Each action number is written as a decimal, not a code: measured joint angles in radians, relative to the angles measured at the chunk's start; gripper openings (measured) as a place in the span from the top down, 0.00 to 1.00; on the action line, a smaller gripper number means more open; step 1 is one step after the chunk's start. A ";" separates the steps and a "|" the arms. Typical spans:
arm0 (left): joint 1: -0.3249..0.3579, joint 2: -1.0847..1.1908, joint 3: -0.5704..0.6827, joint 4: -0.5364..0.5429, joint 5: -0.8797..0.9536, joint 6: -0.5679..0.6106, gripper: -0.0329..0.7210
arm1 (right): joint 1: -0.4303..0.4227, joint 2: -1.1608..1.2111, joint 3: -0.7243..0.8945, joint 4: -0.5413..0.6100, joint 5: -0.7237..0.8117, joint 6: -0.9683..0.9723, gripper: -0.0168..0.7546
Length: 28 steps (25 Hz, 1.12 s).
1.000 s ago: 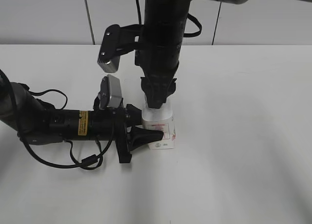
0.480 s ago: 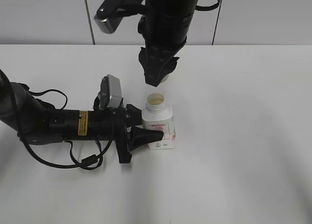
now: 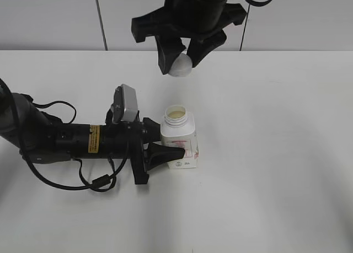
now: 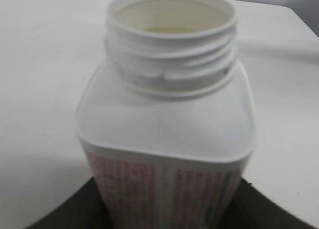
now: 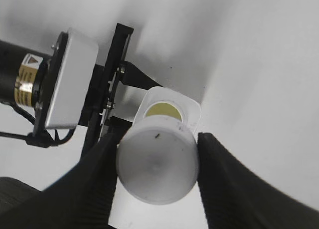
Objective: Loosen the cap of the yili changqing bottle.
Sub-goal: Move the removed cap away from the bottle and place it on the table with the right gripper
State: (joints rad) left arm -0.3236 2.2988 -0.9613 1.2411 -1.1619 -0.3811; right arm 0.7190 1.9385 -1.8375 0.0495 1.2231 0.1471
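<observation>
White table: right tool clamps the cap above the bottle, gripped by left tool.

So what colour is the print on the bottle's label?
Red, on a white label on the yili changqing bottle, clearest in the left wrist view.

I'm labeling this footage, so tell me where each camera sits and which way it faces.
Exterior: in front of the table, slanting down; shows both arms, right gripper holding the cap.
Left wrist: low, beside the open bottle; dark fingers at its base.
Right wrist: looking down past fingers clamping the cap onto the left arm.
All three share the bottle.
</observation>
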 joint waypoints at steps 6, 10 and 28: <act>0.000 0.000 0.000 0.000 -0.001 0.000 0.52 | -0.006 0.000 0.000 -0.050 0.000 0.130 0.48; 0.000 0.000 0.000 0.000 -0.001 0.000 0.52 | -0.048 0.000 0.000 -0.065 0.000 0.132 0.48; 0.000 0.000 0.000 0.000 -0.001 0.000 0.52 | -0.445 -0.001 0.172 -0.092 0.000 -0.013 0.48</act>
State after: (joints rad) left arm -0.3236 2.2988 -0.9613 1.2411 -1.1626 -0.3811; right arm 0.2736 1.9377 -1.6657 -0.0428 1.2231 0.1345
